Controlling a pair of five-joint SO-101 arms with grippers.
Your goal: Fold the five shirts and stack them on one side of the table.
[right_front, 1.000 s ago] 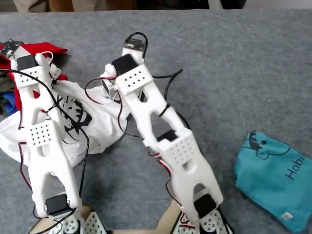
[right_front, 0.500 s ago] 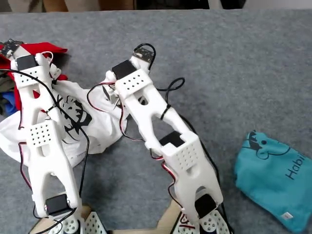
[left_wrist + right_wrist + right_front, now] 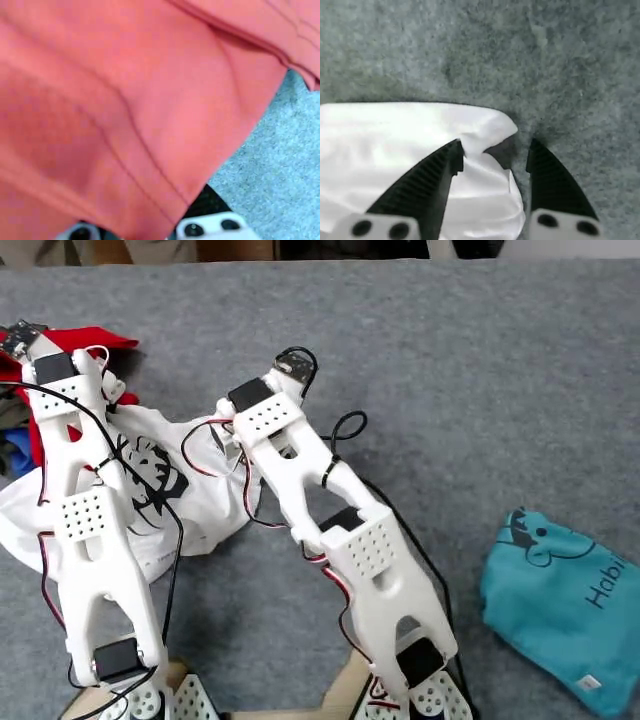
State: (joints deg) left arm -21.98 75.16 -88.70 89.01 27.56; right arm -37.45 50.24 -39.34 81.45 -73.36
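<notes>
1. Nearby, on the right of the grey table, a teal shirt lies folded, well apart from both arms. It carries lettering, a dark animal figure and a small tag at one corner.
2. Further in, the white shirt, printed with a black face, lies crumpled beneath both arms. It looks light and limp, likely to sag and slide, so a hem or corner seems the best hold.
3. The right gripper hangs at that shirt's edge, fingers spread, one over cloth, the other over bare table.
4. Farthest, the left gripper sits over a red shirt; whether it has hold, I cannot tell.
</notes>
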